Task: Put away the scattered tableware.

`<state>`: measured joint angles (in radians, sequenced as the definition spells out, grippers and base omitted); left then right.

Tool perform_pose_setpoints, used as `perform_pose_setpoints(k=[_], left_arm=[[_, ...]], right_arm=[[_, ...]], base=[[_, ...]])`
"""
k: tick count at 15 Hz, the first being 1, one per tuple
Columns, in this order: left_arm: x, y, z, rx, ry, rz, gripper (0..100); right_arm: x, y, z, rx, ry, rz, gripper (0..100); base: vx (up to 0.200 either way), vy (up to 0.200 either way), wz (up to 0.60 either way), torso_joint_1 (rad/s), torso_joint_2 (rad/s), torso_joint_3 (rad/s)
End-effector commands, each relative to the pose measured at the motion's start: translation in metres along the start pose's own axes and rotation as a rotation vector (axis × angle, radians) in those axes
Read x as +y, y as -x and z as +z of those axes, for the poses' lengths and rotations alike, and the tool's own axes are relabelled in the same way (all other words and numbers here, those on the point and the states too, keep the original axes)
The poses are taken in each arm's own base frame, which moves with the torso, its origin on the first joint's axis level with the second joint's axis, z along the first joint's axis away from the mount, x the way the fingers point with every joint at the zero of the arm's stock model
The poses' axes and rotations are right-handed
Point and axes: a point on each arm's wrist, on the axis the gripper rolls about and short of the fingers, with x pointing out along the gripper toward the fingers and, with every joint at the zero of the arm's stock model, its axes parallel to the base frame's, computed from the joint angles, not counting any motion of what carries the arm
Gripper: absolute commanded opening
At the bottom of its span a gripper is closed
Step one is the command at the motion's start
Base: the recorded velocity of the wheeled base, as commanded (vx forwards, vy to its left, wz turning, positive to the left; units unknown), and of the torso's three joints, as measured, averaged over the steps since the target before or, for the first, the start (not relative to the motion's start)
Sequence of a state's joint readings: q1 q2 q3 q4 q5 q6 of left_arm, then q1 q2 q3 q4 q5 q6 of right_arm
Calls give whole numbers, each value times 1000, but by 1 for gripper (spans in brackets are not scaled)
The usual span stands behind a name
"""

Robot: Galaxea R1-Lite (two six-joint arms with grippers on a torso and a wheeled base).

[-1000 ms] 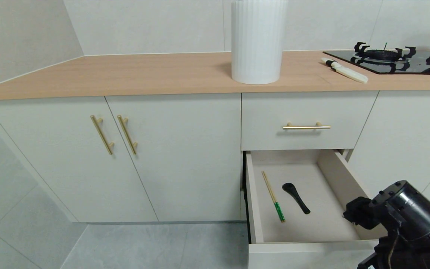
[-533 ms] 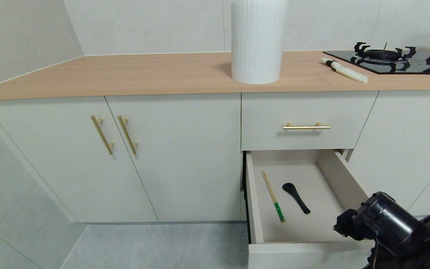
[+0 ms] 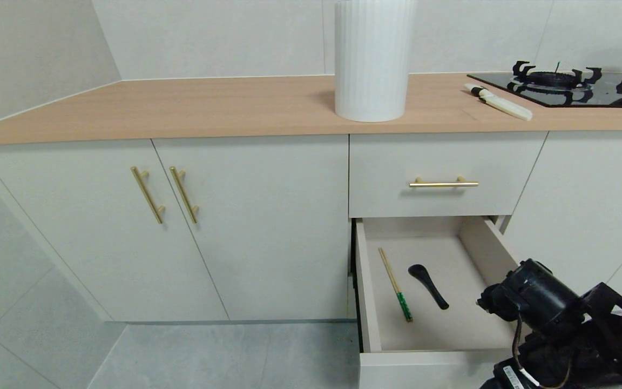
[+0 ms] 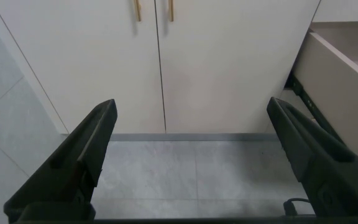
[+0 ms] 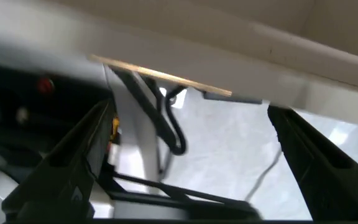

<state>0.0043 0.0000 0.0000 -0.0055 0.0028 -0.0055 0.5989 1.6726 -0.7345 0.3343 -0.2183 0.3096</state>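
Chopsticks (image 3: 395, 284) and black spoon (image 3: 427, 286) in the open drawer (image 3: 367, 286) — left claw (image 4: 190, 107) and right claw (image 5: 188, 109) both spread

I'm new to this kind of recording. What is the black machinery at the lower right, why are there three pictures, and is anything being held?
This is a wheeled robot with two arms. The wide picture comes from a camera on its head, facing a kitchen cabinet; the black shape is its right arm, by an open drawer. Chopsticks and a black spoon lie in that drawer. On the countertop are a white ribbed container and a knife, beside a gas stove. The other two pictures come from cameras on the wrists, each looking out past its own dark gripper. The left gripper is open above the floor, facing the cabinet doors. The right gripper is open too, facing a gold handle. Nothing is held.
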Motion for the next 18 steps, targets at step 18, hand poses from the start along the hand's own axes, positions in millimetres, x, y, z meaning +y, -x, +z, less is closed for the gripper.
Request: perform_pose_setpoints(k=[18], left_arm=[[0,0,0,-1,1,1,100]], right_arm=[[-2,-26,43,-217,-198,-20,100]], base=[[0,0,0,0,0,0]])
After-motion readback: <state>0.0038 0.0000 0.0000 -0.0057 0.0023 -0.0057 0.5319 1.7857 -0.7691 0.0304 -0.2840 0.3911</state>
